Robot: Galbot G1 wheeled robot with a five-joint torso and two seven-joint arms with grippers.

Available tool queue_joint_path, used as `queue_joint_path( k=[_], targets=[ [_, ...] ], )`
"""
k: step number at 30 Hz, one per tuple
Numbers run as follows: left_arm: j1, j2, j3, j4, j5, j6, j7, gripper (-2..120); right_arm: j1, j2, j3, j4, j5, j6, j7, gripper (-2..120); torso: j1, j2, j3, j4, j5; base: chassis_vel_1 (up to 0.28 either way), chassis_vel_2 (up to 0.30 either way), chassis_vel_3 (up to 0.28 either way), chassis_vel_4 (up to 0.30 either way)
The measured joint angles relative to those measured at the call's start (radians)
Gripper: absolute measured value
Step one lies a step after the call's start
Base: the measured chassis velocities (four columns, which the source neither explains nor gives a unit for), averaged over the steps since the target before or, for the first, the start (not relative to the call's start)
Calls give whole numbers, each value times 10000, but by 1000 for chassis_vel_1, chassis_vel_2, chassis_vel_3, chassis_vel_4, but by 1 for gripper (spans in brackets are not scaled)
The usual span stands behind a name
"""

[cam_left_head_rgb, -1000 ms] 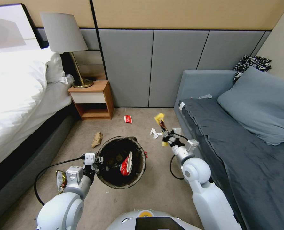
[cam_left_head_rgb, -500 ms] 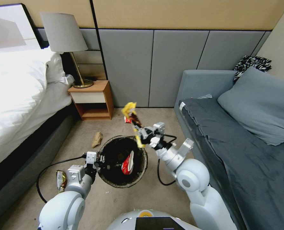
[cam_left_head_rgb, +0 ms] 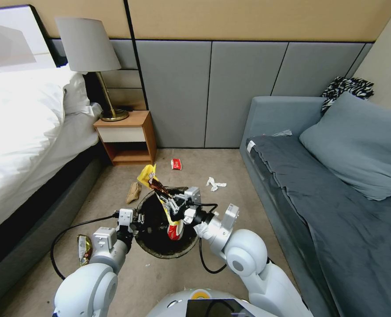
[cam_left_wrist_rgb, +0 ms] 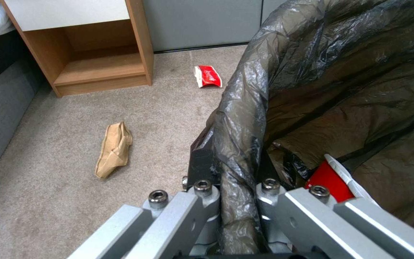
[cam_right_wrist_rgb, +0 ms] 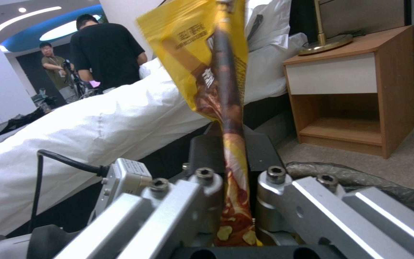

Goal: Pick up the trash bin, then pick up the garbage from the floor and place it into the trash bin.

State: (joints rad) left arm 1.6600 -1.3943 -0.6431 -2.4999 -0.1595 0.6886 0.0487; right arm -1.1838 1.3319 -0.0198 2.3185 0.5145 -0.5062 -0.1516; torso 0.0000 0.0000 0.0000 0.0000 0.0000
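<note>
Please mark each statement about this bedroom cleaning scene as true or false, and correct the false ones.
1. The right hand holds a yellow wrapper above the trash bin. True.
2. The left hand is open and apart from the bin. False: it is shut on the bin's rim and liner bag.
3. A red-and-white wrapper already lies inside the bin. True.
4. The brown crumpled paper lies on the nightstand. False: it lies on the floor beside the bin.
5. A crumpled white tissue lies on the carpet near the sofa. True.
</note>
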Motion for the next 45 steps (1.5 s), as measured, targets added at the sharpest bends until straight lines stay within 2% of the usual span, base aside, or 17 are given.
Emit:
queue_joint_path(
  k=[3, 4, 7, 12, 13, 16, 19, 20, 22, 29, 35, 37, 40, 45],
  targets=[
    [3, 29, -11, 0, -16, 0, 1, 1, -95, 6, -1, -94, -162, 12, 26, 34, 0, 0, 0, 0, 0, 0, 0, 0, 0],
    [3, 29, -11, 0, -16, 0, 1, 1, -95, 6, -1, -94, -162, 12, 26, 34, 0, 0, 0, 0, 0, 0, 0, 0, 0],
    [-13, 50, -17, 0, -35, 0, 5, 1, -144, 9, 3, -150, -213, 30, 73, 49, 0, 0, 0, 0, 1, 0, 0, 0, 0],
    [-36, 70, -18, 0, -59, 2, 7, 1, -140, 9, 34, -199, -266, 70, 112, 61, 0, 0, 0, 0, 0, 0, 0, 0, 0],
    [-51, 91, -24, 0, -80, 6, 7, 1, -136, 9, 47, -203, -272, 87, 145, 69, 0, 0, 0, 0, 0, 0, 0, 0, 0],
    [-69, 119, -39, 0, -110, 12, 9, 1, -135, 9, 60, -191, -272, 92, 197, 76, 0, 0, 0, 0, 0, 0, 0, 0, 0],
    [-91, 172, -64, 0, -169, 27, 10, 1, -134, -3, 156, -76, -246, 94, 253, 91, 0, 0, 0, 0, 0, 0, 0, 0, 0],
    [-91, 172, -64, 0, -169, 27, 10, 1, -134, -3, 156, -76, -246, 94, 253, 91, 0, 0, 0, 0, 0, 0, 0, 0, 0],
    [-93, 194, -79, 0, -201, 35, 11, 1, -134, -28, 343, 47, -233, 94, 276, 98, 0, 0, 0, 0, 0, 0, 0, 0, 0],
    [-96, 201, -99, 0, -230, 40, 11, 1, -320, -120, 1019, 453, -221, 180, 700, 100, 0, 0, 0, 0, 1, 0, 0, 0, 0],
    [-130, 248, -243, 0, -333, 43, 11, 1, -752, -106, 1600, 596, -384, 718, 1924, 100, 0, 0, 0, 0, 1, 0, 0, 0, 0],
    [-135, 257, -276, 0, -356, 43, 12, 1, -849, -71, 1820, 533, -745, 981, 2055, 100, 0, 0, 0, 0, 1, 0, 0, 0, 0],
    [-157, 262, -296, 0, -386, 44, 11, 1, -1161, 37, 2390, 327, -2081, 1575, 2050, 100, 0, 0, 0, 0, 1, 0, 0, 0, 0],
    [-189, 260, -332, 0, -424, 44, 13, 1, -1587, 138, 2894, 293, -2857, 1926, 2046, 100, 0, 0, 0, 0, 1, 0, 0, 0, 0]
  ],
)
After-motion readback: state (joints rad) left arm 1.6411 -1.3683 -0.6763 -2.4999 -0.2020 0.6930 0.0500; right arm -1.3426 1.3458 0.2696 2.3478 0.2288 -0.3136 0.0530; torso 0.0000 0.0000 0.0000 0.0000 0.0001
